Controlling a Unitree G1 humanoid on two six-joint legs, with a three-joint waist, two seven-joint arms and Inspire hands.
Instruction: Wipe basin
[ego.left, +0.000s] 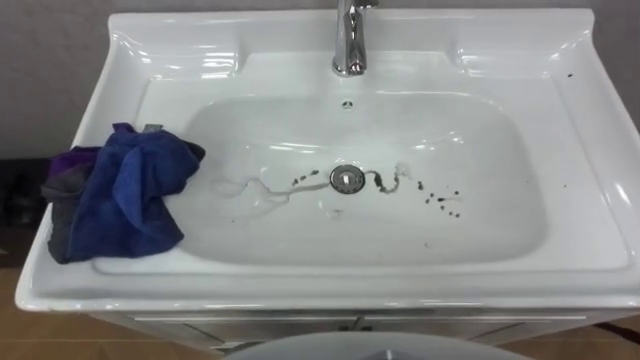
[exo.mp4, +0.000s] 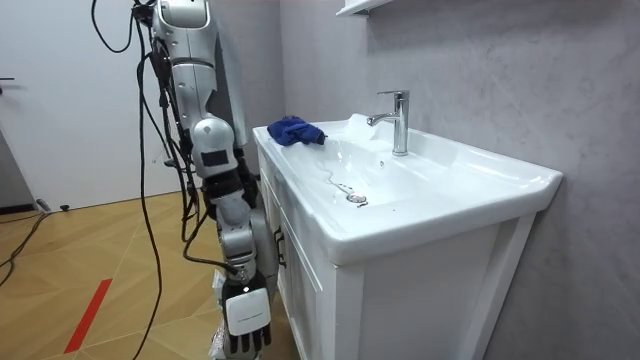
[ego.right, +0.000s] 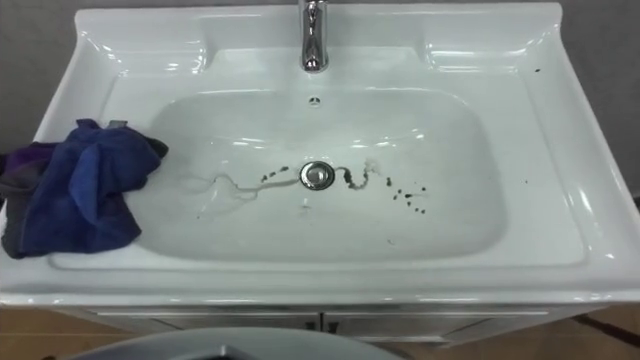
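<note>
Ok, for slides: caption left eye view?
Blue cloth on left rim of white ceramic basin; dark specks by metal drain.

**Basin** (ego.left: 570, 170), white, set on a cabinet (exo.mp4: 310, 290). The bowl is open from above across its whole width, and a hand can enter freely over the near rim.

**Faucet** (ego.left: 349, 40). Stands upright at far centre with its spout reaching over the bowl's far edge. It is the one fixed obstacle.

**Blue cloth** (ego.left: 120, 195). Heaped on the left ledge, with one fold hanging over onto the bowl's left slope.

**Right ledge.** Free passage.

**Drain** (ego.left: 345, 180). Low at the bowl's centre.

**Wall** (exo.mp4: 480, 70). Rises directly behind the far rim and closes off that side.
</note>
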